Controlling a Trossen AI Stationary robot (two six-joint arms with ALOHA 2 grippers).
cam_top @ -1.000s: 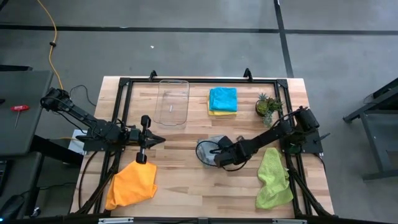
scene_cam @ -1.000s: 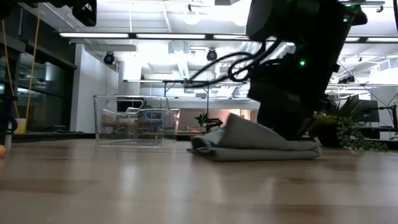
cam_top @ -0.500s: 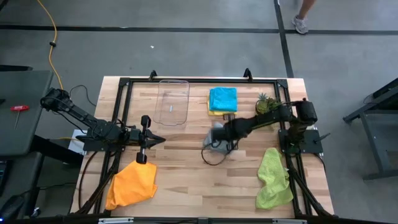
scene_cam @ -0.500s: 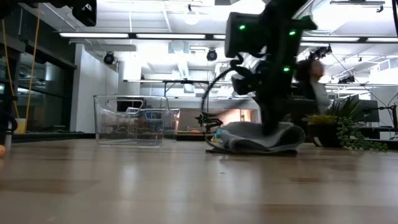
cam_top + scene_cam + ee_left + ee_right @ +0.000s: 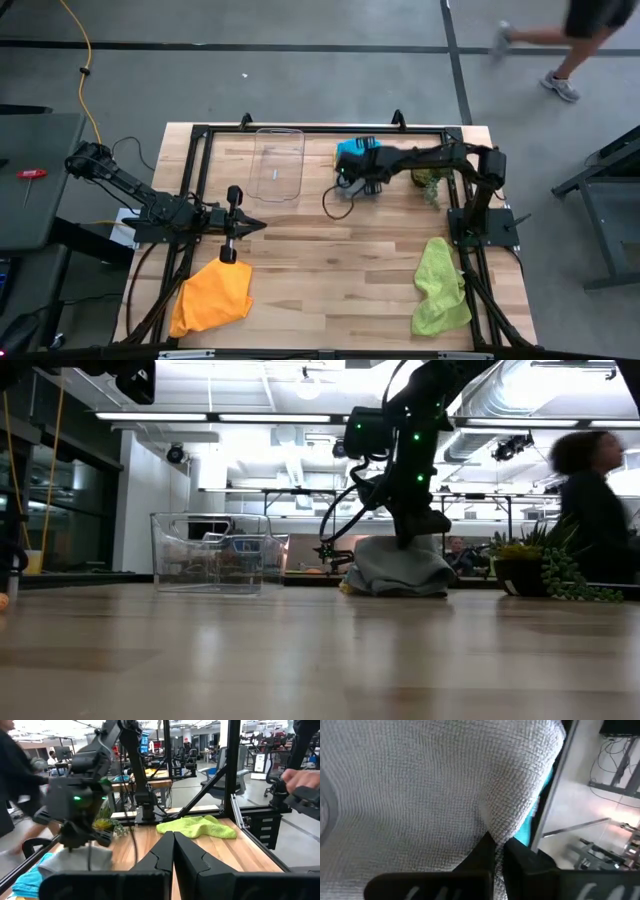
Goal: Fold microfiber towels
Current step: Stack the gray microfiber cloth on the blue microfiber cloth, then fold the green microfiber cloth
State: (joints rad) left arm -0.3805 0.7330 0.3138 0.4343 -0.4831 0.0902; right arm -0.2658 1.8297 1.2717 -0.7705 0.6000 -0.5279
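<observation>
My right gripper (image 5: 362,172) is shut on the grey towel (image 5: 400,568), which hangs bunched from the fingers, still being carried to the stack at the far middle: a teal-blue towel (image 5: 349,151) over a yellow one. In the high view the gripper hides the grey towel. The right wrist view is filled with grey cloth (image 5: 420,785), with teal (image 5: 529,827) at its edge. My left gripper (image 5: 232,226) is shut and empty at the left, near the orange towel (image 5: 212,295). The lime green towel (image 5: 440,285) lies crumpled at the near right. My right gripper pinches a raised fold of the grey towel (image 5: 501,834) between its two fingers, coming from above. How many layers it has, I cannot tell. The towel's lower part (image 5: 395,582) hangs at the near side of the stack and bulges slack below the fingers.
A clear plastic tray (image 5: 278,165) stands left of the stack. A small potted plant (image 5: 430,178) stands right of it, under my right arm. A black cable loop (image 5: 335,203) hangs from that arm. A person walks on the floor beyond the table (image 5: 560,40).
My right gripper has gone from the table's middle toward the far edge, taking the grey towel with it. The towel has left the bare table and is now held up at the teal and yellow stack. A person has walked past behind the table.
</observation>
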